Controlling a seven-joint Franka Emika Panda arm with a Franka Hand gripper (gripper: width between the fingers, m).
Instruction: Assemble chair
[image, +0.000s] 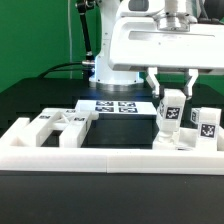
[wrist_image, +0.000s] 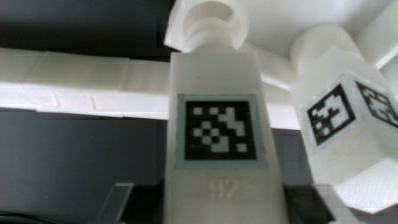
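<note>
White plastic fills my close view. An upright piece (wrist_image: 221, 128) of the chair runs straight down the middle, its marker tag facing my wrist camera. My tool (image: 172, 92) comes down over its top with one finger on each side. I judge that this straddle keeps the piece plumb and centred for a lift or a fit. The fingers are pressing on it, but I cannot tell whether its foot rests on the counter (image: 35, 100), because the low barrier wall (image: 100, 158) hides the base.

Just beside it, on the exterior view's right, stands a second piece (image: 207, 122) with a tag of its own. It is close enough that I would want to avoid brushing it. Further off, on the exterior view's left, the notched blocks (image: 55, 125) lie together behind the wall, well apart from my tool and probably parked for later steps. Beyond them, the marker board (image: 115, 105) lies flat near my base.
</note>
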